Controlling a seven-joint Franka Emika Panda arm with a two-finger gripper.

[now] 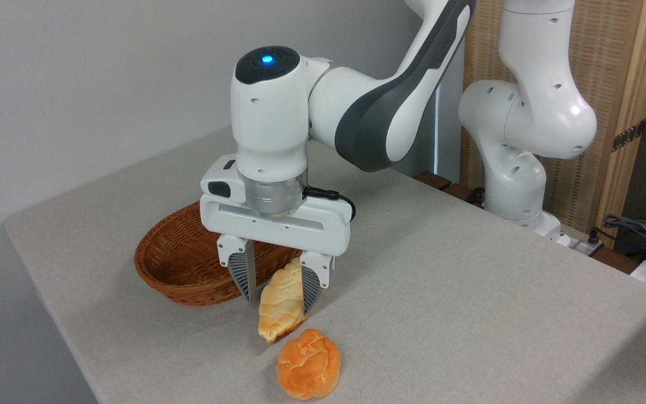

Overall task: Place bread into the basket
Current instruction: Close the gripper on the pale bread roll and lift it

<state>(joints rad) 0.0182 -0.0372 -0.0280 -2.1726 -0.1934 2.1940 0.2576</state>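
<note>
Open around the bread, the gripper points straight down over the table, its two ribbed fingers at the loaf's left and right sides. From there, by size: the grey cloth-covered table fills most of the view, running from a near-left corner back toward a pale wall. Above it reaches the white and grey arm, with a blue light glowing on the top of its wrist, and its base column stands at the table's far right edge before a wooden slatted screen. A black cable plugs into the right side of the gripper body.

Next comes the basket, brown wicker, lying on the table behind and to the left of the gripper; the part of its inside that shows holds nothing, and its right end is hidden behind the fingers. The bread sits just outside the basket's near right rim, long axis tilted, its lower tip at or very close to the cloth; whether it touches cannot be told. Smallest is the bun, orange and knotted, resting on the table just in front of the bread's tip, close but apart.
</note>
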